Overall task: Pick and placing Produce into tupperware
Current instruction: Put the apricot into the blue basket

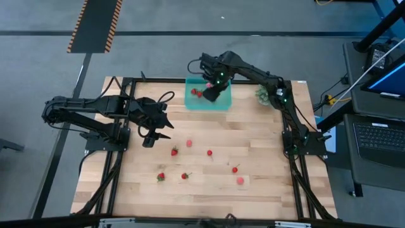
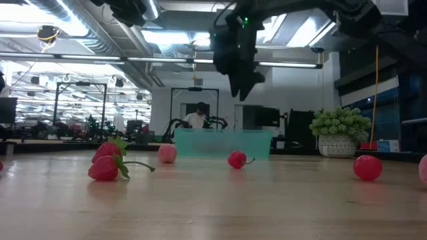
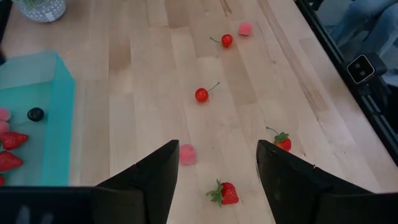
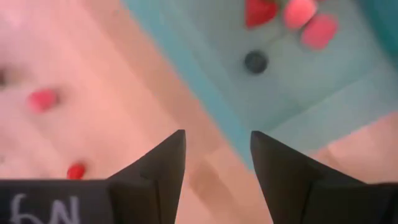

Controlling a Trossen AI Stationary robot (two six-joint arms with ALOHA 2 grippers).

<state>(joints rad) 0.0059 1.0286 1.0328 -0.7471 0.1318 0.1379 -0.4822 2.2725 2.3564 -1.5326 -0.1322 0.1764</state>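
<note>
The teal tupperware (image 1: pixel 221 101) sits at the table's far middle and holds strawberries (image 4: pixel 260 11), pink pieces (image 4: pixel 320 30) and a dark berry (image 4: pixel 255 61). My right gripper (image 1: pixel 210 94) hovers above its near edge, open and empty, as the low view shows (image 2: pixel 243 77). My left gripper (image 1: pixel 155 132) is open at the table's left, raised over loose produce. Several pieces lie on the wood: a strawberry (image 3: pixel 225 193), a pink piece (image 3: pixel 186 154), a stemmed red one (image 3: pixel 201 94), and others (image 1: pixel 235 169) (image 1: pixel 161 177).
A spiky green plant in a pot (image 1: pixel 262 95) stands just right of the tupperware, close to my right arm. The dark table frame (image 1: pixel 120 158) runs along the left and right sides. Bare wood (image 1: pixel 209 199) lies toward the near edge.
</note>
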